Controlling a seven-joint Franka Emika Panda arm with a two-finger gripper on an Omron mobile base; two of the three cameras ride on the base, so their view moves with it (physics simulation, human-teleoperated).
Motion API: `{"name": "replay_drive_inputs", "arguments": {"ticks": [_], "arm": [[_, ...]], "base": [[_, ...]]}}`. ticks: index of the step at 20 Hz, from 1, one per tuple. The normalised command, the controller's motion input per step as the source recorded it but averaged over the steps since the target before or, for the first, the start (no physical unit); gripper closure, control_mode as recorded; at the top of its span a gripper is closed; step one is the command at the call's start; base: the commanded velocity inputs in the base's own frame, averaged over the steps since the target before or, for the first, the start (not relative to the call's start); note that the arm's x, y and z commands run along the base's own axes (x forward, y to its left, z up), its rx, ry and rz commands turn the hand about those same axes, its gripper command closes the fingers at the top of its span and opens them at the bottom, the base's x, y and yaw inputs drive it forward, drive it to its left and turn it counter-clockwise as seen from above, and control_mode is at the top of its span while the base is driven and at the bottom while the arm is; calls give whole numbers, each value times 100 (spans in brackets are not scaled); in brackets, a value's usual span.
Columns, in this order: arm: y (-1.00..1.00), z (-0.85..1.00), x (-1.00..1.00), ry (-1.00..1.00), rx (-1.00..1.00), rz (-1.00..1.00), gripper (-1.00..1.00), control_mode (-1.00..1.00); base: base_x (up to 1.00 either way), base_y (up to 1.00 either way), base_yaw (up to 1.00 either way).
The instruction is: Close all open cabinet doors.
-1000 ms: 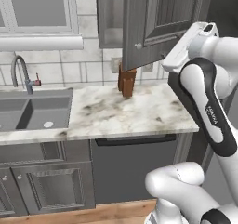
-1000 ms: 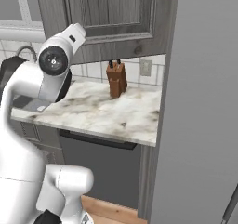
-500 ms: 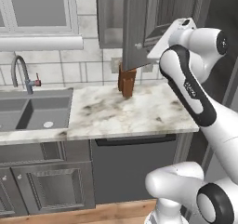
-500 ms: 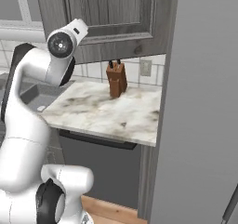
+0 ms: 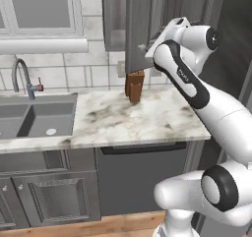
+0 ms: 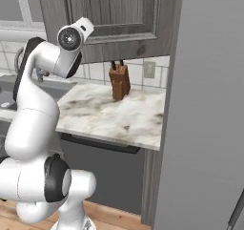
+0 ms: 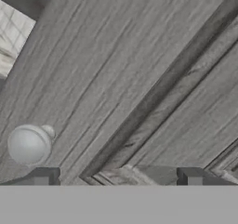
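Left base view gives us the sink (image 5: 34,120), then the open door (image 5: 139,29), upright, swung out toward us above the knife block (image 5: 134,86). Our gripper (image 7: 116,177) sits against the door beside its knob (image 7: 29,144), jaws wide, holding nothing.

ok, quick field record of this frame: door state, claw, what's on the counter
open door: cabinet door swung out from the wall cabinet, edge toward the left base camera
knob: round silver knob at lower left of the hand view
claw: claw open, close against the door face, holding nothing
counter: marble counter with a knife block at the back
sink: sink to the counter's left
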Motion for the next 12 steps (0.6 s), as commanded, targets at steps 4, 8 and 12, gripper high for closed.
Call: {"name": "replay_drive_inputs", "arguments": {"ticks": [4,8,12], "arm": [[2,-18,68,0,-2,0,-100,-100],[0,-16,68,0,-2,0,-100,-100],[0,-12,70,0,-1,0,-100,-100]], "base": [[0,0,0],[0,0,0],[0,0,0]]}}
